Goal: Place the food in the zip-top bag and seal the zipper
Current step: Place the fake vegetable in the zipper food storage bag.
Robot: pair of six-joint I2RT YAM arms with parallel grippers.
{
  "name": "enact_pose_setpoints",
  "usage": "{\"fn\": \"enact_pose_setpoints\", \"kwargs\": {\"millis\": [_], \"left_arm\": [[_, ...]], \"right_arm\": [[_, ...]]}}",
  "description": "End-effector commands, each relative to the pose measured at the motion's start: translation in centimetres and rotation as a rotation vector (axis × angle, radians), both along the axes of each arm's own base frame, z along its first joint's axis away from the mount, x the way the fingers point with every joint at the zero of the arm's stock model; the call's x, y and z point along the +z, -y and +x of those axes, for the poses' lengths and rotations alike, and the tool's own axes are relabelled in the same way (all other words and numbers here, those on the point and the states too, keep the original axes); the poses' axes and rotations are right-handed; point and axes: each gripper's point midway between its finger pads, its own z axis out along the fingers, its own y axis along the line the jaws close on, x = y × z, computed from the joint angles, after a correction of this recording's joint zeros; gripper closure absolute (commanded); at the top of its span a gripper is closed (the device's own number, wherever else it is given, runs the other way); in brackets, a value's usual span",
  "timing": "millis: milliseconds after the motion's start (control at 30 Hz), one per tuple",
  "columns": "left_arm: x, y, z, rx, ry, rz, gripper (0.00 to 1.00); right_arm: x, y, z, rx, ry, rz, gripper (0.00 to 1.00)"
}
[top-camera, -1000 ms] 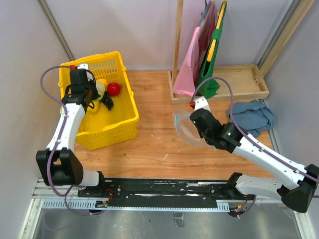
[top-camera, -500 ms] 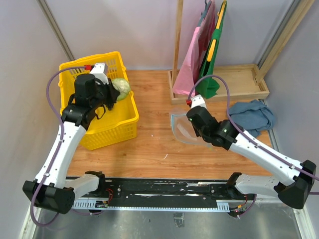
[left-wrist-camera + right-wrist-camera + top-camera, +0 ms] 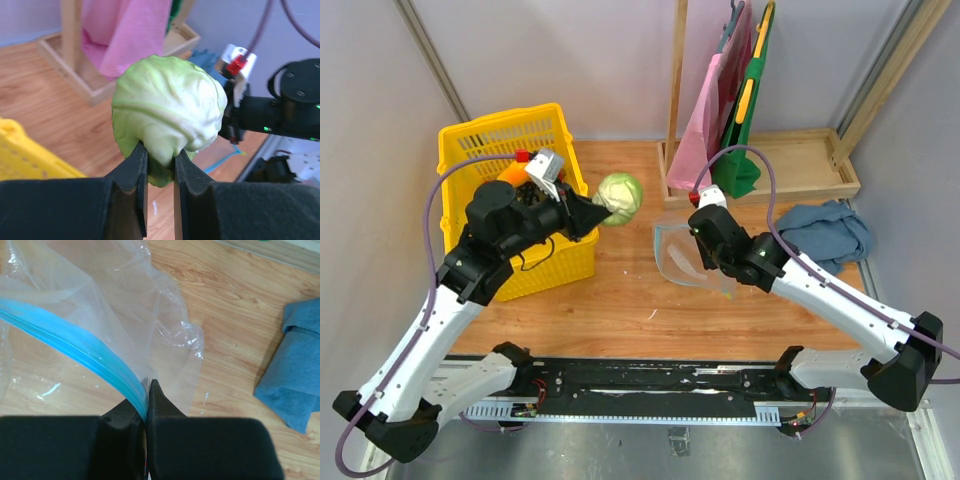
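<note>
Above the tabletop (image 3: 620,300), between basket and bag: the pale green round food (image 3: 620,196) hangs in the left jaws, clear of the yellow basket (image 3: 505,125).
Left jaws: nearly closed, pinching a narrow fold on the green piece's underside.
Right jaws: shut tight on the zip-top bag (image 3: 682,262) at its zipper (image 3: 75,339), lifting one lip.
Bag: held up by the right jaws, right of centre, near the food, not touching.
Other food: an orange piece (image 3: 512,172) shows in the basket.
Doing it well: I'd bring the piece low and straight into the mouth and release only past the blue strip, with the raised lip kept steady because the film is floppy.
Risk: that thin pinch could slip.
</note>
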Motion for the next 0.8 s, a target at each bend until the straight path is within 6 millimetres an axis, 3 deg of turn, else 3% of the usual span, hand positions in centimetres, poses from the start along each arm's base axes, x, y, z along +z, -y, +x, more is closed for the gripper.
{"fn": "enact_pose_setpoints", "kwargs": {"millis": [0, 533, 767], "left_arm": [[0.8, 3.5, -2.6, -0.166, -0.037, -0.194, 1.00], [-3.1, 7.4, -4.4, -0.187, -0.331, -0.545, 1.00], [-5.0, 9.9, -4.9, -0.182, -0.407, -0.539, 1.00]], "right_arm": [[1.6, -1.4, 0.7, -0.021, 0.009, 0.131, 0.99], [2.0, -3.6, 0.4, -0.050, 0.019, 0.361, 0.99], [2.8, -4.0, 0.3, -0.049, 0.049, 0.441, 1.00]]}}
